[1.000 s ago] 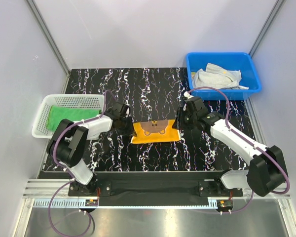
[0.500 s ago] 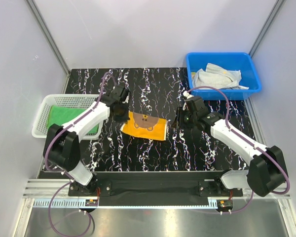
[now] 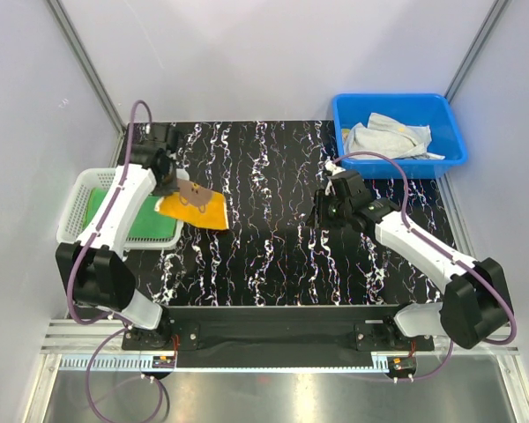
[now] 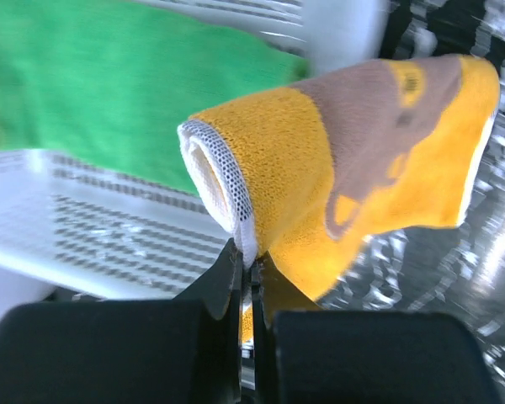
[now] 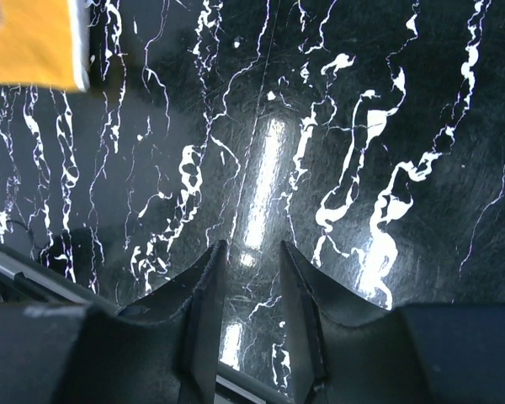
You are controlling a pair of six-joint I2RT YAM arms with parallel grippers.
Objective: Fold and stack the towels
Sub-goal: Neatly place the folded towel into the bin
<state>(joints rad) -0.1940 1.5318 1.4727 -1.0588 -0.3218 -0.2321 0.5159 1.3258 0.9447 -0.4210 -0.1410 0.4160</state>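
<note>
While the left tool [image 4: 251,278] pinches the folded bear towel [image 4: 320,168], that towel needs lowering flat onto the green towel [image 4: 93,93] before release.

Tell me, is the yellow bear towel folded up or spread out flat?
Folded. The bear towel is doubled over, its layered edge showing in the left wrist view, and it hangs pinched in the left gripper.

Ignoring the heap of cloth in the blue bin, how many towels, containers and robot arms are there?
Towels: 2, a green towel in the white basket and an orange-yellow bear towel pinched in the left gripper.
Containers: 2, white basket, blue bin.
Robot arms: 2, left arm, right arm.
Total: 6.
</note>
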